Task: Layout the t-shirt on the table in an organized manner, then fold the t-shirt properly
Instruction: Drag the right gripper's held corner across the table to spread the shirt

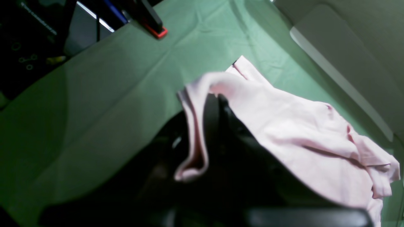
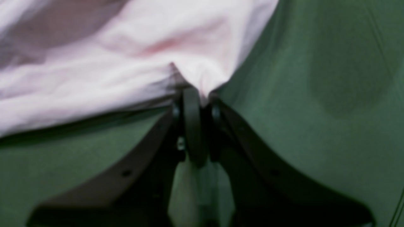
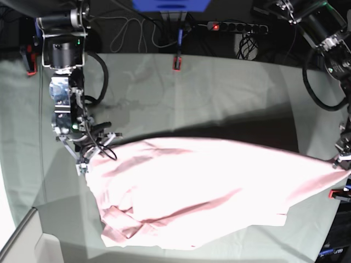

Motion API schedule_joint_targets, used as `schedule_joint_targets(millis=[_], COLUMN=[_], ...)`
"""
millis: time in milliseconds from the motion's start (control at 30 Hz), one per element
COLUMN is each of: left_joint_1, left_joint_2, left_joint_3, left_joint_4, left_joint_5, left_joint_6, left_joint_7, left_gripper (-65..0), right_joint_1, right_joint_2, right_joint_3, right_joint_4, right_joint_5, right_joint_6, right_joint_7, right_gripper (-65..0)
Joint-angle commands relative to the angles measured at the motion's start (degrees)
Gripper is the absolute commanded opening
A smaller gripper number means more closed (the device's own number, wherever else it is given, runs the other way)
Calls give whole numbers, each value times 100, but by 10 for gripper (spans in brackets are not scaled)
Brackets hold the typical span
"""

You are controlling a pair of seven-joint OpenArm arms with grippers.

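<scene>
While both arms hold the t-shirt (image 3: 203,186) stretched between them, you have it spread across the near half of the worktop (image 3: 219,93), one end up left of centre, the other out at the right edge, with a bunched, folded-over lump sagging toward the near-left corner.

Your right gripper (image 2: 202,94) has its fingers (image 2: 191,119) pinched tight on a small peak of the pink cloth; the wrist view shows fabric puckered right into the pinch. Your left gripper (image 1: 217,104) is closed too, and a hem or sleeve edge drapes over it, so it looks clamped on cloth, though dark blur hides the tips.

Expect this shirt to behave as light, limp cotton: no stiffness, it sags wherever you leave it unsupported, and it wrinkles rather than slides flat. It should drag on the worktop's creased green cover and could pull that cover along with it. Nothing fragile here, but a thin pinch may slip if you tug hard.

Best holds, in my judgement, are seams and hems, at shoulders or bottom corners, where doubled cloth gives the fingers more to bite. Keep the tension even, or the near-left lump will stay folded.
</scene>
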Motion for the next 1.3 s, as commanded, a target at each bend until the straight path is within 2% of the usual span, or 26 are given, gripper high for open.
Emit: schedule_joint_targets(millis=[0,267,433,567,667,833,933,1033,1167,1267], left_joint_1=[-83,-4,234,216,163,-48,-39,-21,-4,-4], left_joint_2=[-90,-90,-82,-11,-47,-64,-55,-55,-126,-187], left_joint_3=[-18,-18,-185,-493,-554,-361,-194,-229,-273,-510], left_joint_4=[130,192,676,816,755,614,306,-37,-318,-353], left_joint_5=[-51,-60,-60,-60,-60,-16,2,-16,2,-25], left_joint_6=[-6,-6,-6,-6,-6,-6,-6,-6,-6,-6], left_joint_7=[-158,-158,-158,-158,-158,-96,-149,-149,-158,-140], left_gripper=[-648,-648,-648,-648,-648,-648,-648,-648,-648,-648], right_joint_1=[18,-888,-1160,-642,9,1099,1635,1960,2365,2541], right_joint_2=[55,64,64,64,64,37,-24,-165,-200,-209], right_joint_3=[9,-43,-52,-52,-246,-1142,-1696,-1942,-1969,-1969], right_joint_4=[313,2942,4551,4911,4454,2502,1157,164,-654,-759], right_joint_5=[8,-1,-10,-10,-10,-10,-10,-28,-28,-28], right_joint_6=[74,92,101,101,101,110,110,101,101,92], right_joint_7=[107,-16,-1089,-1731,-2038,-2021,-1669,-1124,-825,-825], right_gripper=[-650,-650,-650,-650,-650,-650,-650,-650,-643,-583])
